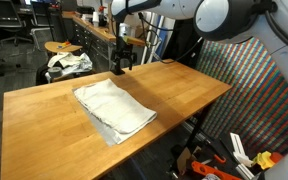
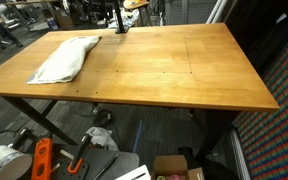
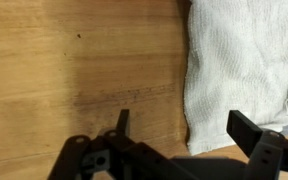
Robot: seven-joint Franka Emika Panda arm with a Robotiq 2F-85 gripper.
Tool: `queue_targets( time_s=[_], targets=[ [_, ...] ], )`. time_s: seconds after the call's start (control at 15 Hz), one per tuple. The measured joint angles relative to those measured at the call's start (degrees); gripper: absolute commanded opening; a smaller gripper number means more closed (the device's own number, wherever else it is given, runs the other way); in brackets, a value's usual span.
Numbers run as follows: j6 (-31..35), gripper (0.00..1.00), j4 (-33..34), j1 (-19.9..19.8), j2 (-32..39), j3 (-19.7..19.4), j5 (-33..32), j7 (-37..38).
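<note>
1. The white towel (image 1: 114,108) lies folded flat on the wooden table (image 1: 189,90). In an exterior view it sits toward one end of the tabletop (image 2: 66,58). Nothing holds it.
2. The gripper (image 3: 184,125) has its jaws spread wide and holds nothing. In the wrist view one finger (image 3: 122,122) is over bare wood just beside the towel's edge. The other finger (image 3: 246,127) is over the towel's border (image 3: 244,60). Whether either finger touches the cloth cannot be told.
3. In both exterior views the gripper (image 1: 121,62) points straight down, just beyond the towel's far end (image 2: 120,25).
4. The arm (image 1: 219,15) reaches in from above, its white links bent over the table beyond the towel.
5. Past the towel, off the table, a stool (image 1: 69,62) carries crumpled cloth. A colourful woven panel (image 1: 249,85) stands by the table's far side from the towel.
</note>
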Motion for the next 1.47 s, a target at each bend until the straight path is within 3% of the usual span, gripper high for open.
queue_targets(
  time_s=[0.33, 0.53, 1.07, 1.47],
  targets=[
    [5.62, 1.00, -12.48, -5.38, -6.28, 0.00, 7.03, -5.59],
    [9.37, 1.00, -19.99, -6.34, -10.81, -1.34, 7.45, -10.37],
    [24.19, 1.00, -41.92, -3.93, -24.04, -3.08, 4.22, -17.18],
    [29.46, 1.00, -60.14, 0.05, -35.73, -1.71, 4.98, -17.40]
  ],
)
